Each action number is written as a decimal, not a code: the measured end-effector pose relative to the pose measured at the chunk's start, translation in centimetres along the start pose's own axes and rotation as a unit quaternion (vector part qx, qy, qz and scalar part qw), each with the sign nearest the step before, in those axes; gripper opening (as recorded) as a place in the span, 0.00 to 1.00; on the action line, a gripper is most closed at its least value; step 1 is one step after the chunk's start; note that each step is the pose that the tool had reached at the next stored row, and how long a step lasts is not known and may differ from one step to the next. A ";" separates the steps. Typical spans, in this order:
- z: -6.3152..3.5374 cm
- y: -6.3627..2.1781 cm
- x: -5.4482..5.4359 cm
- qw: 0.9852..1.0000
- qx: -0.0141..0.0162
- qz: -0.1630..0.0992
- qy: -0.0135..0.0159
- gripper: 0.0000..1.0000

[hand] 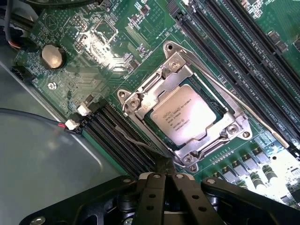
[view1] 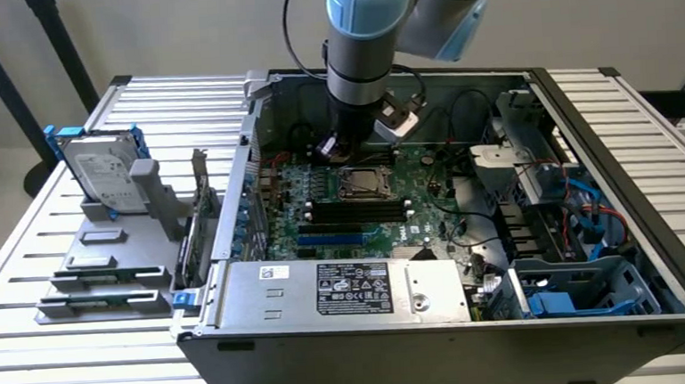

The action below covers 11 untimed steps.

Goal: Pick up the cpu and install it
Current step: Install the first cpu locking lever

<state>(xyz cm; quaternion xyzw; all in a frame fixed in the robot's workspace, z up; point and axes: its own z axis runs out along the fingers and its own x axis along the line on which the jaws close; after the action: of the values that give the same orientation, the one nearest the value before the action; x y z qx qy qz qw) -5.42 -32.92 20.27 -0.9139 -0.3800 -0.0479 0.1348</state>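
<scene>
wrist view: cpu [hand: 183,115] seated in socket (fingers [hand: 165,174] closed just beside).

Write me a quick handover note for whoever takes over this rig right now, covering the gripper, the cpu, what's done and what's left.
Gripper: shut, holding nothing, poised just beside the socket on the motherboard inside the open PC case.
Cpu: lying flat in the socket, silver top plate up, retention frame around it.
Done: the cpu appears picked up and seated.
Left: confirm it sits true; whether the socket lever is latched cannot be told.
Hard drive stands in its blue bracket outside the case at the exterior view's left, untouched.
</scene>
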 end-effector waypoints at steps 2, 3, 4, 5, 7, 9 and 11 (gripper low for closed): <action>0.00 0.07 0.1 1.000 0.000 0.000 -0.001 0.11; 0.00 0.10 0.1 1.000 -0.001 0.000 -0.001 0.11; 0.01 0.12 0.2 1.000 -0.001 -0.001 -0.001 0.11; 0.02 0.12 0.2 1.000 -0.001 -0.001 -0.001 0.11; 0.04 0.07 0.3 1.000 -0.002 -0.001 -0.003 0.11; 0.07 0.03 0.4 1.000 -0.003 -0.001 -0.003 0.11; 0.10 -0.01 0.5 1.000 -0.004 -0.001 -0.004 0.11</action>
<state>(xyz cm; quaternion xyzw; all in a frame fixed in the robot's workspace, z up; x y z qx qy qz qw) -5.08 -32.56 20.27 -0.9142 -0.3812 -0.0455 0.1296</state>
